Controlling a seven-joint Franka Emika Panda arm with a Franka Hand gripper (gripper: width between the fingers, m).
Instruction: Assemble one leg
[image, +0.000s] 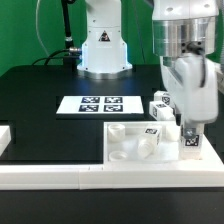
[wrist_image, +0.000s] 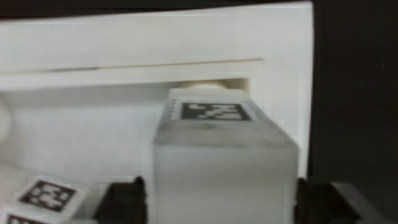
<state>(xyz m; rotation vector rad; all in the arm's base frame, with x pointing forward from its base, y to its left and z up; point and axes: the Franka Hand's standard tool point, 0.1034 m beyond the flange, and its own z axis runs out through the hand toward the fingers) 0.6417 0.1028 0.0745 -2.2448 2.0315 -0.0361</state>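
My gripper (image: 188, 133) is opening around a white leg (image: 189, 143) with a black-and-white tag. The leg is upright over the right front corner of the flat white tabletop (image: 125, 150) in the exterior view. In the wrist view the leg (wrist_image: 217, 150) fills the space between my two dark fingers (wrist_image: 121, 203), and its tagged end points at the tabletop (wrist_image: 107, 45). Whether the leg's end touches the tabletop I cannot tell. My gripper (wrist_image: 222, 208) sits at that picture's edge.
Other white legs (image: 160, 106) lie behind the tabletop, beside my gripper. The marker board (image: 98, 104) lies on the black table further back. The robot base (image: 102, 45) is at the far side. A white rail (image: 60, 180) runs along the front. Another tagged part (wrist_image: 47, 191) shows beside my finger.
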